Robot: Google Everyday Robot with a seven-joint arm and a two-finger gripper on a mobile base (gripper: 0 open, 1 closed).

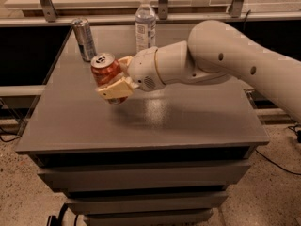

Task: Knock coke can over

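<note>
The coke can is red-orange with a silver top and is held over the left middle of the grey table. It is tilted, its top leaning toward the camera and left. My gripper is shut on the can. One cream finger crosses the can's lower front and the other is behind it. The can's lower end shows below the front finger, and it is lifted clear of the table.
A slim silver-blue can stands upright at the back left of the table. A clear water bottle stands at the back middle. My white arm spans the right half of the table. A rail and shelf run behind.
</note>
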